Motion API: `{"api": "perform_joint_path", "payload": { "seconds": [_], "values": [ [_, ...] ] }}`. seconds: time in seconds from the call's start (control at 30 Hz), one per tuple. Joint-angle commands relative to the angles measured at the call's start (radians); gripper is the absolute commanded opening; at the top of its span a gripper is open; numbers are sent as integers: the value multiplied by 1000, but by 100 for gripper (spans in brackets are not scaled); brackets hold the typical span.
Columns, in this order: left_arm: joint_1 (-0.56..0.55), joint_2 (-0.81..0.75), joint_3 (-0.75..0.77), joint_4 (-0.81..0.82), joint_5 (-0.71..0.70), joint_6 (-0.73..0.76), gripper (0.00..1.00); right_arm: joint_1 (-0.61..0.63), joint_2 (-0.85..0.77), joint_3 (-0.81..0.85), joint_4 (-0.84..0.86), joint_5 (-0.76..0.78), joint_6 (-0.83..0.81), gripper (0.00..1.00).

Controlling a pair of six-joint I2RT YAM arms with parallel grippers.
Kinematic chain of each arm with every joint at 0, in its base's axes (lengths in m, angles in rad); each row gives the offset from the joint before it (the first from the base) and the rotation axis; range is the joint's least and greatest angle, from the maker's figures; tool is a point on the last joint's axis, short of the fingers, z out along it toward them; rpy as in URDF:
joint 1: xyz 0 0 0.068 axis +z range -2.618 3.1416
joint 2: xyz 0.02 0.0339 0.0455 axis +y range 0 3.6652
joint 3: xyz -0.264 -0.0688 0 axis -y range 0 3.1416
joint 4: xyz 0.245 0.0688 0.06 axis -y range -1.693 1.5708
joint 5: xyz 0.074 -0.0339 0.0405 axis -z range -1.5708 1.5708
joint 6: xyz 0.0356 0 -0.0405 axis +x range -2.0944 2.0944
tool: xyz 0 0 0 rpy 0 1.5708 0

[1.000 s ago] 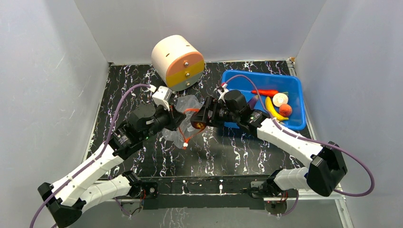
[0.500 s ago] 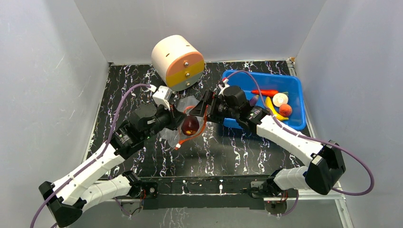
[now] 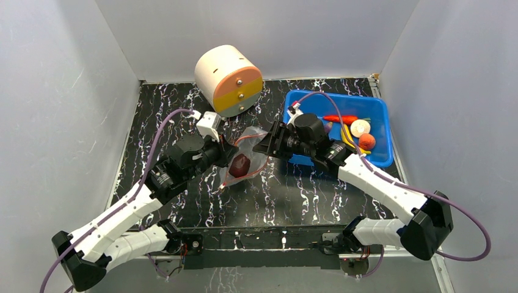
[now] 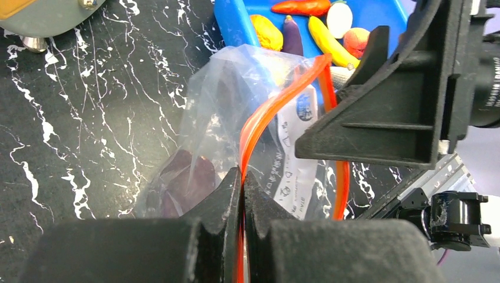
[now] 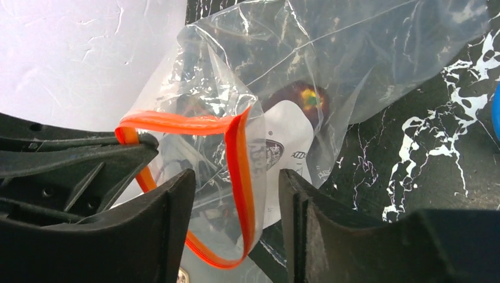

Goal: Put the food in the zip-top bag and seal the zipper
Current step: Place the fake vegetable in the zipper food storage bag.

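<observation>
The zip-top bag (image 3: pixel 247 155) hung above the bench (image 3: pixel 293 189) from the left hand, between the two arms, with one dark red round piece (image 3: pixel 240 165) already inside it and its mouth raised toward the right arm. The risk I saw was at this mouth. If the right hand (image 5: pixel 236 183) closed where it stood, it could catch only one lip of the thin film, or press the mouth flat, and then the next food would not go in. A pull against the other grip could also slip the film free or tip the piece out. The zipper (image 4: pixel 268 112) passed between the fingers of the left hand (image 4: pixel 242 183), which was closed tight on the strip at the near end. The right hand's fingers stood moderately apart, with the far loop of the strip hanging between them, seemingly unpinched. The carrot (image 4: pixel 301 7), banana (image 4: pixel 324 41) and eggplant (image 4: pixel 292 41) waited in the blue bin (image 3: pixel 379 104) behind the right arm.
</observation>
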Motion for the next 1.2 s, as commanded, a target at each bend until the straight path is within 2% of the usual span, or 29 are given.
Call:
{"api": "perform_joint_path", "payload": {
  "seconds": [0.0, 0.2, 0.37, 0.47, 0.6, 0.67, 0.8, 0.93, 1.1, 1.17],
  "values": [
    [4, 8, 31, 16, -37, 15, 0, -2, -42, -18, -17, 4, -20, 46],
    [4, 19, 64, -43, -121, 78, 0, -3, -40, 32, -69, 56, -53, 17],
    [4, -48, 108, -138, -312, 185, 0, -3, 12, 153, -198, 236, -178, 13],
    [4, -94, 125, -157, -372, 235, 0, -2, 22, 132, -114, 164, -172, 12],
    [4, -110, 120, -150, -366, 294, 0, -1, 69, 106, 37, 66, -141, 12],
    [4, -102, 114, -160, -352, 290, 0, -1, 111, 135, 46, 42, -158, 13],
    [4, -97, 37, -128, -296, 235, 0, -2, 175, 219, 16, 18, -266, 22],
    [4, -79, -40, -79, -225, 159, 0, -7, 189, 326, -104, 118, -402, 35],
    [4, -70, -74, -49, -202, 150, 0, -42, 169, 376, -183, 223, -500, 50],
    [4, -78, -79, -49, -205, 157, 0, -86, 175, 398, -222, 255, -507, 50]
  ]
}}
